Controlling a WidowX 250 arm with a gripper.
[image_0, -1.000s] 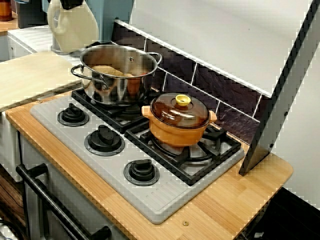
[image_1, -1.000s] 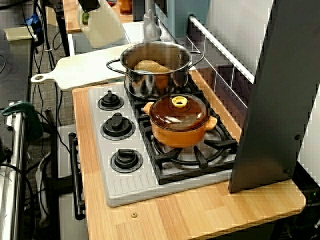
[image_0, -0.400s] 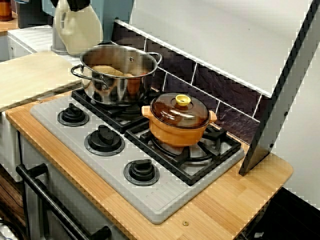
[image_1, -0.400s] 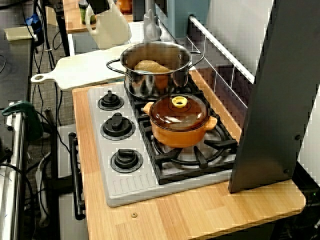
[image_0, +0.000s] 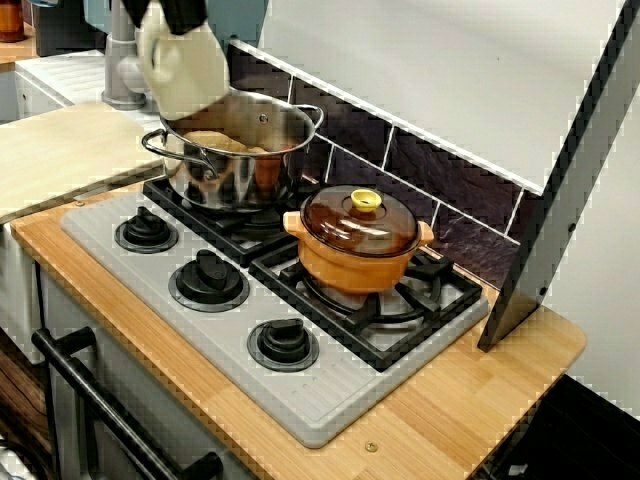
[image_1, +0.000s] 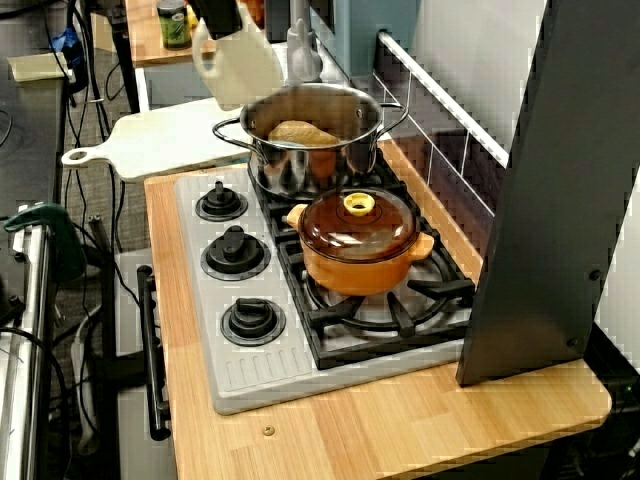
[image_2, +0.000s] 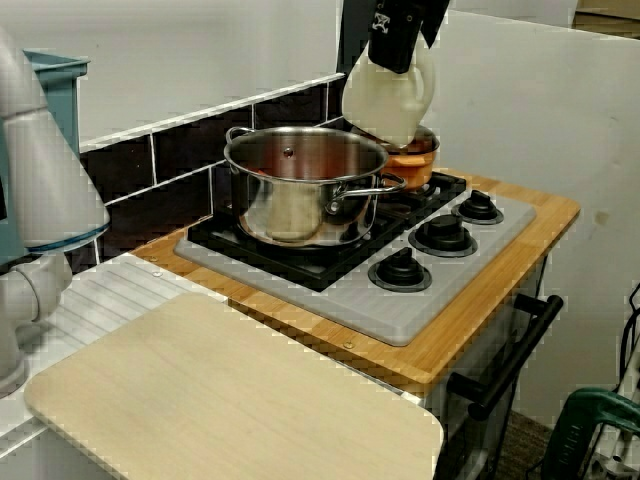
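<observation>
Jug: a cream jug (image_2: 388, 100) with a loop handle hangs in the air over the stove, touching nothing below it.
Jug position: it is above the rim of the steel pot (image_2: 300, 190), toward the side where the knobs are. In the view from the cutting board's end it leans a little and hides part of the orange pot (image_2: 420, 160) behind it.
Gripper: the dark gripper (image_2: 397, 50) comes down from above, its fingers pinched tight on the jug's top.
Steel pot: it stands on the back burner nearest the cutting board, uncovered, with a pale brown lump (image_1: 300, 132) lying inside.
Orange pot: it sits on the next burner, just beside the steel pot, under a brown glass lid (image_0: 360, 222) with a yellow knob (image_0: 365, 200).
Stove: a grey hob (image_0: 330, 400) with black grates carries three black knobs (image_0: 208, 280) in a row along its front.
Counter: a wooden top (image_0: 480, 390) surrounds the hob, with a dark tiled wall (image_0: 430, 170) behind it.
Cutting board: a pale board (image_2: 230, 400) lies beyond the steel pot's end of the hob.
Panel: a dark slanted panel (image_1: 560, 200) stands at the other end.
</observation>
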